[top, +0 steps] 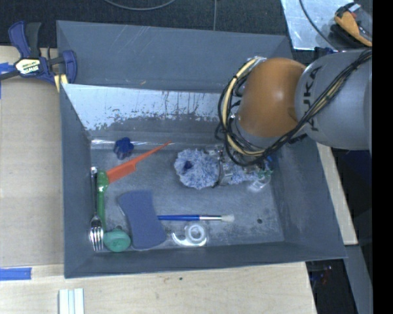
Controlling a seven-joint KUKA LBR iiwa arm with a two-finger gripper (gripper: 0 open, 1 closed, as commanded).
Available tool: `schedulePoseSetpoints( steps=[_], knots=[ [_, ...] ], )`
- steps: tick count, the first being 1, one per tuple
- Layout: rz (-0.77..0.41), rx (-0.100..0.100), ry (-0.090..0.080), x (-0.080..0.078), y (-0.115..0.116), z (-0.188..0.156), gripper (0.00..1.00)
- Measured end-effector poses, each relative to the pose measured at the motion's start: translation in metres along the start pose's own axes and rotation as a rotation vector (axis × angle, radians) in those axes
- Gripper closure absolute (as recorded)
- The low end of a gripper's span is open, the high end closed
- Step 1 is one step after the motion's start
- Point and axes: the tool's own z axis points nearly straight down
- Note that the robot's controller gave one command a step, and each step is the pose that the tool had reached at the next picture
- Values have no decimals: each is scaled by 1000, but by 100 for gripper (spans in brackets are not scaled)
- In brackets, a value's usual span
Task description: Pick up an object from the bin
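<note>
My gripper is low in the right-centre of the bin, under the arm's orange dome. It stands at the right edge of a crumpled blue-and-white cloth ball. Just to its right lies a small white, blue and green crumpled thing, partly hidden by the arm. Whether anything is held, I cannot make out.
An orange pointed tool and a small blue piece lie at the back left. Along the left wall lies a metal fork, with a green-handled thing beside it. At the front are a green lump, a blue-grey pad, a blue-handled brush and a clear ring.
</note>
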Motion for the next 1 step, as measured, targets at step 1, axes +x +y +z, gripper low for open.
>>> schedulePoseSetpoints(
  steps=[1],
  knots=[
    [1,1,-4,-1,0,-16,100]
  ],
)
